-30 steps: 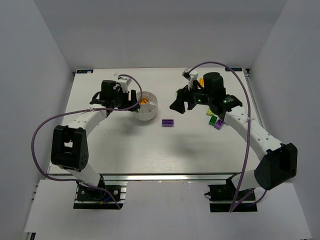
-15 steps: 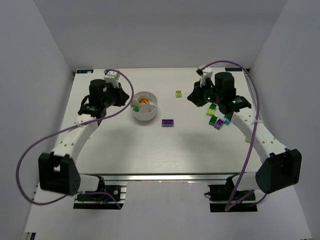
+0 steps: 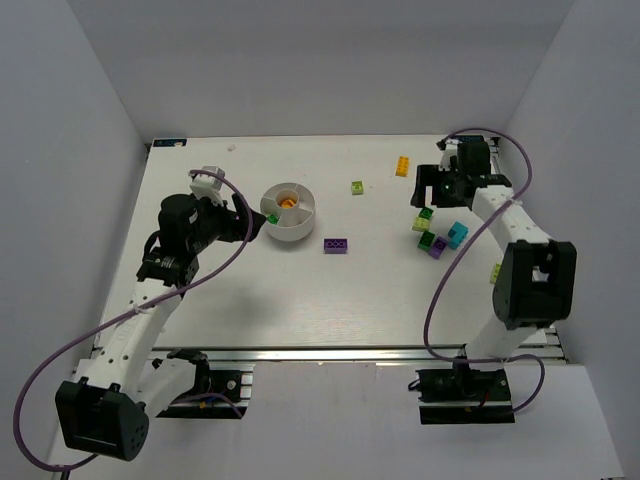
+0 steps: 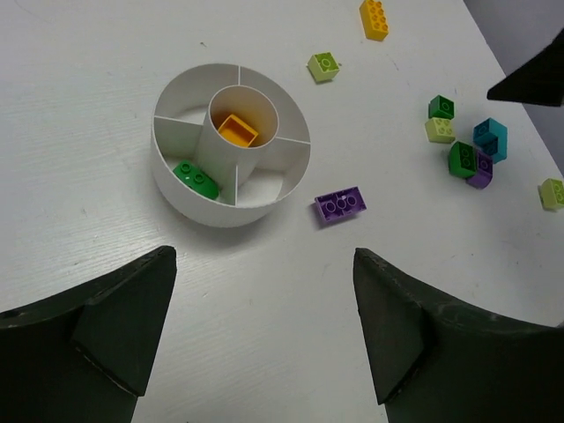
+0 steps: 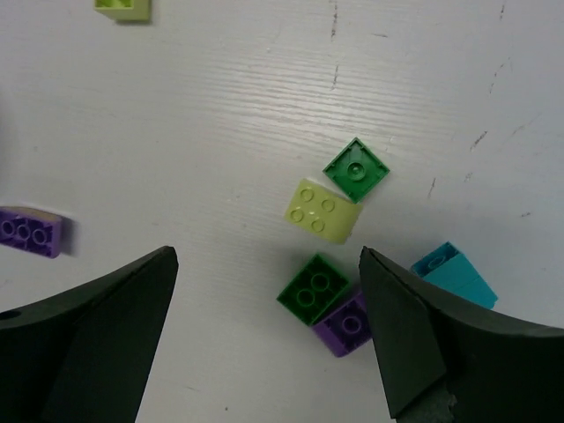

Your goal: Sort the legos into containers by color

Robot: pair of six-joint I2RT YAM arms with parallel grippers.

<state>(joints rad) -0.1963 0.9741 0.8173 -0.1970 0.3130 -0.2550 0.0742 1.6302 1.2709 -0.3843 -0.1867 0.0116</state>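
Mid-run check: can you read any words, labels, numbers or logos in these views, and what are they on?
No text can be read in any view.
Studs of the purple brick: any embossing is too small to read.
The white dish: no label visible.
The teal strip at the table's far left corner: too small to read.

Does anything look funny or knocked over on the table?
Nothing is broken or spilled. The cyan brick seems tipped on its side, no studs showing on top. One lime brick lies alone, away from the cluster of bricks.
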